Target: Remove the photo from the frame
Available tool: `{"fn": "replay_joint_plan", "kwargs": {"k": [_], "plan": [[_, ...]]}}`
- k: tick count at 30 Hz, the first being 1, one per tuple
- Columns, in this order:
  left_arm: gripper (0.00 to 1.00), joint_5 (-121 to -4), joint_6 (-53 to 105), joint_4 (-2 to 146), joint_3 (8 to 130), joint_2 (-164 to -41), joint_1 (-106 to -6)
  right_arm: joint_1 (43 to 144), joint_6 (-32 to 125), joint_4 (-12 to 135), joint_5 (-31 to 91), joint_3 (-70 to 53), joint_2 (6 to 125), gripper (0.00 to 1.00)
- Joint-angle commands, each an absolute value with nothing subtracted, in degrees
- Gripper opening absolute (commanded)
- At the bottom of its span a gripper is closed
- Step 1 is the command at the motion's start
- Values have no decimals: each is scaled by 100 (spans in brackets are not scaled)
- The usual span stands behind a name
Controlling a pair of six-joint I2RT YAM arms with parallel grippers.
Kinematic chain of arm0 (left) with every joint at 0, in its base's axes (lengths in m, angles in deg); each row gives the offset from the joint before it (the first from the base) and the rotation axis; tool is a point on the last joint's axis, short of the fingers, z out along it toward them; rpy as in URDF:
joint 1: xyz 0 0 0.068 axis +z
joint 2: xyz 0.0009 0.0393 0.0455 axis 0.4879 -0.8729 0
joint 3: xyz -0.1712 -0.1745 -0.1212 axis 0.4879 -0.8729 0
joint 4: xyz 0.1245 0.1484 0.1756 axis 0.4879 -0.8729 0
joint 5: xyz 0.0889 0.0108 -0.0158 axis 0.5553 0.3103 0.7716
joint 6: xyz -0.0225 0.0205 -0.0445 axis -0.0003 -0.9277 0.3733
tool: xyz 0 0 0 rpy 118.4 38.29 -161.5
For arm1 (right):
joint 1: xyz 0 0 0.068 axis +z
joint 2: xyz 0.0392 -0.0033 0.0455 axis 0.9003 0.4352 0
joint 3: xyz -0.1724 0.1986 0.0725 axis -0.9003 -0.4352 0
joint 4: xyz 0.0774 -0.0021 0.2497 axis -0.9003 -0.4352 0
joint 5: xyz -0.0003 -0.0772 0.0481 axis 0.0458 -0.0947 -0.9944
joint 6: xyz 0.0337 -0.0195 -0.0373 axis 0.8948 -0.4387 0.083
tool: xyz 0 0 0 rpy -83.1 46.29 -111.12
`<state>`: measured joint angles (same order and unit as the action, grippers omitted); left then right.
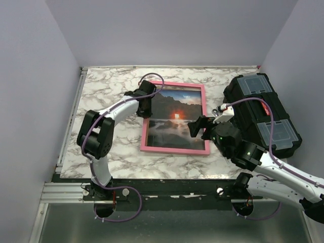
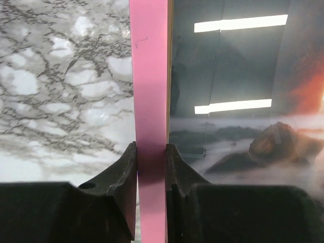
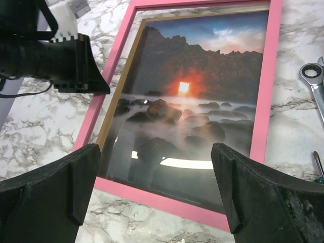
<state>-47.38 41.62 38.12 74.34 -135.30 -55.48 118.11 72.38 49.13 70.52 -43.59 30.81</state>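
- Pinching the left rail of the frame [image 1: 174, 150]: left gripper [image 2: 152, 152], one finger pressed on each side of the pink strip.
- Right gripper [image 3: 156, 152] spread wide, hovering over the frame's right side, holding nothing.
- Photo [image 1: 174, 114] sits inside the frame, which lies flat on the marble table [image 1: 111, 86].
- Black toolbox [image 1: 263, 114] to the right; wrench [image 3: 315, 81] near the frame.

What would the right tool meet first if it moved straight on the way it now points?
Probably the photo in the pink frame: the open right tool points at its lower part, nothing showing between. Depth is hard to judge.
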Motion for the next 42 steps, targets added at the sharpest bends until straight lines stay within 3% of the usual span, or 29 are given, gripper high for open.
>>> {"fn": "replay_joint_plan", "kwargs": {"k": [1,9,14,25,32,42], "plan": [[0,-5063,4094,3478,7655,-12650,-5551,11825,7300,4859,7060,-4363,3011,99],[0,-6599,3978,3735,7062,-11838,-4719,11825,7318,4785,7069,-4393,2874,99],[0,-6884,3544,3689,6630,-11378,-3837,11825,7296,4685,7062,-4329,2792,99],[0,-6122,1590,3832,5935,-10768,-2103,11827,7024,4487,6700,-3963,2652,99],[0,-6009,933,4053,5976,-10976,-1363,11827,7002,3906,5867,-3698,2562,99],[0,-7410,-550,4465,6117,-11428,-259,11828,7077,3748,5439,-3952,1912,99]]}}
